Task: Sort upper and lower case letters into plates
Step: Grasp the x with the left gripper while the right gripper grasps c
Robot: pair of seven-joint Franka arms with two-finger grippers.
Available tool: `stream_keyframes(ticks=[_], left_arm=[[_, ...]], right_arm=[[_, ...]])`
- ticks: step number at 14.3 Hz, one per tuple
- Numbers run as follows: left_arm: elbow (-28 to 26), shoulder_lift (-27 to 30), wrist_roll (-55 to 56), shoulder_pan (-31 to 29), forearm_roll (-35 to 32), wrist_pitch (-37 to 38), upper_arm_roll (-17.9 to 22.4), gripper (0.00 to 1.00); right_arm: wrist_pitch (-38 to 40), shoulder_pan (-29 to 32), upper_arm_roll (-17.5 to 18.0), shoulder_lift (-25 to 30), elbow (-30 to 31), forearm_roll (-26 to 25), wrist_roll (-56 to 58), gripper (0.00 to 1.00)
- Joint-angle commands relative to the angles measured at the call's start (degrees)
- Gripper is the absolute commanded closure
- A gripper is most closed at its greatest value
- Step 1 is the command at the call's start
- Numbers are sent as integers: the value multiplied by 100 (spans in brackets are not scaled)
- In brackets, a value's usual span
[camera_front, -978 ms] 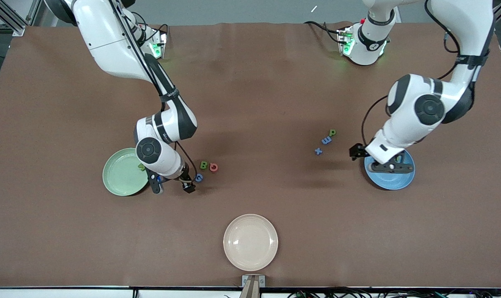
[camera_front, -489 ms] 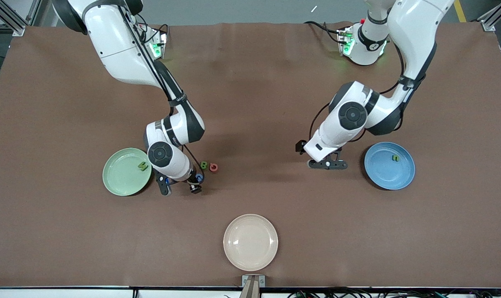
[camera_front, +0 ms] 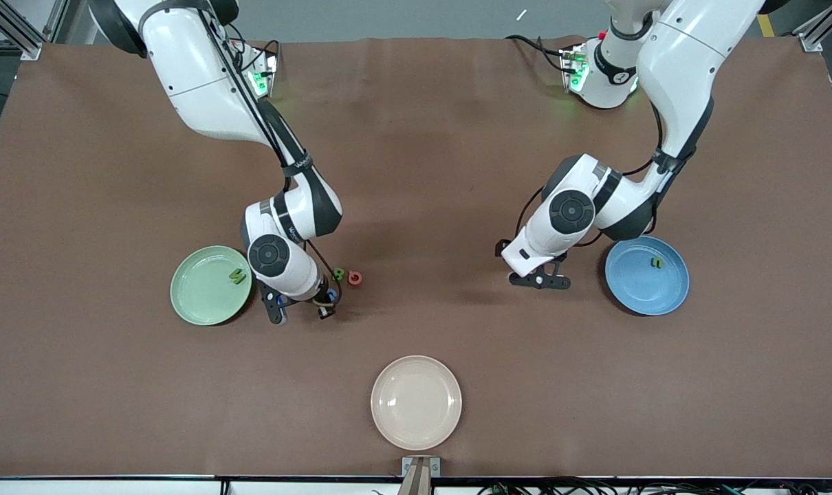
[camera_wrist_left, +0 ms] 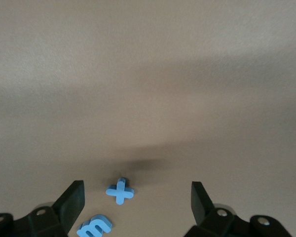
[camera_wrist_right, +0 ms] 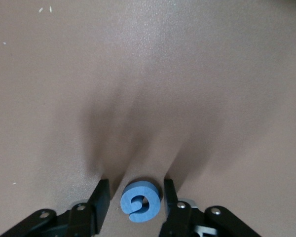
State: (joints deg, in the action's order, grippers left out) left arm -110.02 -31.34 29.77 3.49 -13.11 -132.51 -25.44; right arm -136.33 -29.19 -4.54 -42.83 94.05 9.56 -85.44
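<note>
Your right gripper sat low on the table beside the pale green plate, its two fingers drawn in close on either side of a blue letter G, though whether they had truly gripped it could not be told, since slim gaps showed on both sides. A green letter lay in that green plate, while a green B and a red letter rested on the table just beside the gripper. Your left gripper hung wide open and empty over a blue x and a blue m, near the sky blue plate, which held one small green letter. The cream plate stood unused, nearest the camera. To do this step well, you wanted the G centred between the pads, the squeeze finished before any lift, and a straight rise that left the B undisturbed; on the left, you needed the fingers to straddle one letter alone, not both
</note>
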Motion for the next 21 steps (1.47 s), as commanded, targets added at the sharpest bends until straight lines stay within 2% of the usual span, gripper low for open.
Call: stream_keyframes(ticks=[1,5,8,11,13,15,17,21], left_arm=[[-177,22,38,-59,-113,-90,-5,4],[-582,31,38,-77,-165,-636,39,3],[-758,31,151,-155,-542,-811,57,3],[-802,-13,301,-156,-658,-856,57,3],[-863,-83,310,-173,-658,-1031,57,5],[-881,-83,354,-165,-658,-1076,57,5],[-899,-110,468,-138,-658,-1076,57,8],[-951,-83,583,-138,-658,-1076,48,15]], right_arm=[[36,-69,-47,-94,-62,-103,-279,50],[45,-139,-47,-102,-62,-95,-332,50],[63,-192,-47,-94,-45,-95,-359,52],[71,-148,-56,-85,-36,-121,-315,72],[54,-87,-65,-67,-45,-191,-306,94],[124,62,-73,20,-54,-191,-254,99],[666,273,-73,423,138,-200,130,100],[722,914,-73,1626,1245,-200,1466,100]])
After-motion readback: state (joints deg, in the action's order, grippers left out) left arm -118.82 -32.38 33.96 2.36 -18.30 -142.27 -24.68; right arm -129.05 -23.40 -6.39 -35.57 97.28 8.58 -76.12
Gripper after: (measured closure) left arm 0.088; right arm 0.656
